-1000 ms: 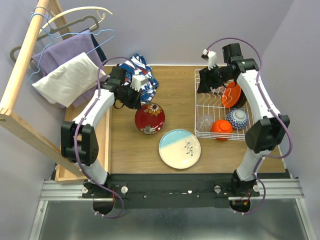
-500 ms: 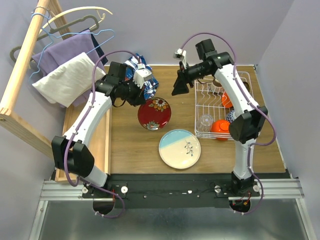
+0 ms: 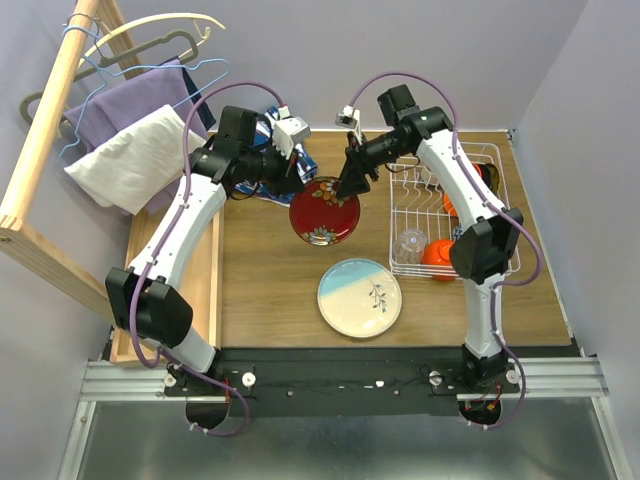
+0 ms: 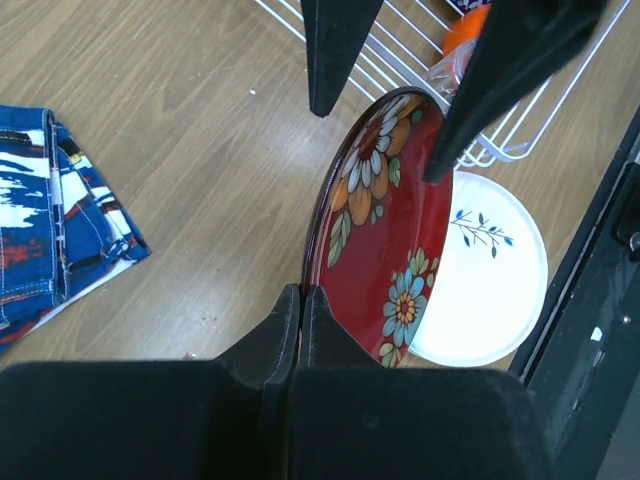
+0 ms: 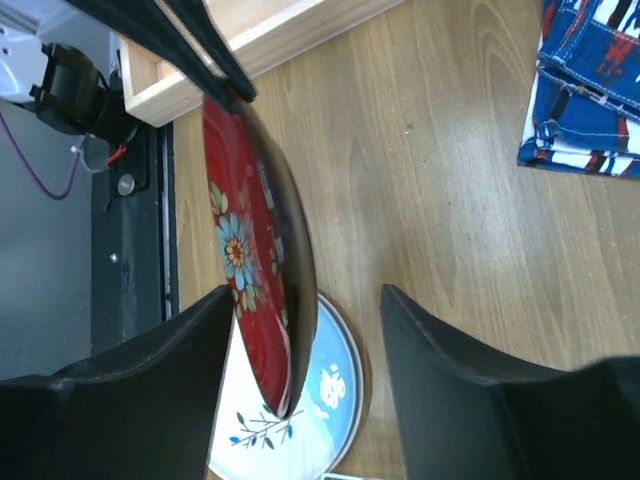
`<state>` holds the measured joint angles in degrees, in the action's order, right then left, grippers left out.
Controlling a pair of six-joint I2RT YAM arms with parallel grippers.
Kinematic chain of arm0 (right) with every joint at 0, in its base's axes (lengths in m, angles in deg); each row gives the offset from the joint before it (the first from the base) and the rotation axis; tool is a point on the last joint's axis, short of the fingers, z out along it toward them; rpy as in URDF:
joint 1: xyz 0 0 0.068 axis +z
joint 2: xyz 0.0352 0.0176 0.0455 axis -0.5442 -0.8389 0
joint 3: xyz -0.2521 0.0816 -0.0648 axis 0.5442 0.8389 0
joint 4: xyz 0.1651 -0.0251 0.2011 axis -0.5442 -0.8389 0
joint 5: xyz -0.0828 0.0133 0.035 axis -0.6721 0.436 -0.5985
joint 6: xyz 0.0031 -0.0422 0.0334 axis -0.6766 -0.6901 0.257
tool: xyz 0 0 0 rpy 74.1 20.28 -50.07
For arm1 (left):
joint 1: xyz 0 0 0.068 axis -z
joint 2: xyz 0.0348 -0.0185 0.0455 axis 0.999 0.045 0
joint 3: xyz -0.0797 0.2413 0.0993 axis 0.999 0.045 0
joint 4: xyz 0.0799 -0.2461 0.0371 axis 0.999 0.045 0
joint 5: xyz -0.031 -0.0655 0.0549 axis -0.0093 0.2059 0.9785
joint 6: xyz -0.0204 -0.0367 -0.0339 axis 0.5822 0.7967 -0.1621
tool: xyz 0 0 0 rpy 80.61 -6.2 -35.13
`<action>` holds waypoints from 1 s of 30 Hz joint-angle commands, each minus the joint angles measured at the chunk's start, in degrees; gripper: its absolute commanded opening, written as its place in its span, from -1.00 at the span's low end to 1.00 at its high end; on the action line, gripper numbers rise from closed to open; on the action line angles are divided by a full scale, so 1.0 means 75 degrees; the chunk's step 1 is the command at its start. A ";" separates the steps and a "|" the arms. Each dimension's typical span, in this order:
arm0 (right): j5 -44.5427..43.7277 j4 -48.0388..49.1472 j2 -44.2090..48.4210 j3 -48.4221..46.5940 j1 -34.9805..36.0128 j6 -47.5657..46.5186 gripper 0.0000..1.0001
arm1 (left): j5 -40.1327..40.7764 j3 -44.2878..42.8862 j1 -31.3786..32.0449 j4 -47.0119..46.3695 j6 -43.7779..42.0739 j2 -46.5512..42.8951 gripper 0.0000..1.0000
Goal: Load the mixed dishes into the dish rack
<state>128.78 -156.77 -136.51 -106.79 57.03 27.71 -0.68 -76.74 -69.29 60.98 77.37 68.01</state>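
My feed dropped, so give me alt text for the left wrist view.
The left gripper is shut on the near rim of the dark red flowered plate, held on edge above the wooden table, while the open right gripper straddles its far rim. The pale sprig plate lies below.

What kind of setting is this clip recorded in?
Probably a lab booth staged for household chores: plain walls enclose a small wooden table, with a dish rack on it and clothes hangers beside it.
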 commanded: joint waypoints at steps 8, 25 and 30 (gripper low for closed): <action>-0.0094 0.0532 -0.0428 -0.0335 0.0098 0.1148 -0.99 | 0.0238 0.0084 0.0020 -0.0378 0.0468 -0.0366 -1.00; -0.7359 0.1997 0.1199 0.0391 0.0098 0.3917 -0.99 | 0.4131 -0.0314 0.0020 -0.1444 0.1300 -0.0729 0.54; -0.9420 0.2384 0.2020 0.1246 0.0098 0.4174 -0.99 | 0.3640 0.0120 0.0020 -0.1468 0.1475 -0.0717 0.54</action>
<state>75.73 -144.88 -129.18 -100.95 57.62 55.36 26.38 -78.36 -69.29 51.10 86.02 63.31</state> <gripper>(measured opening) 0.025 0.769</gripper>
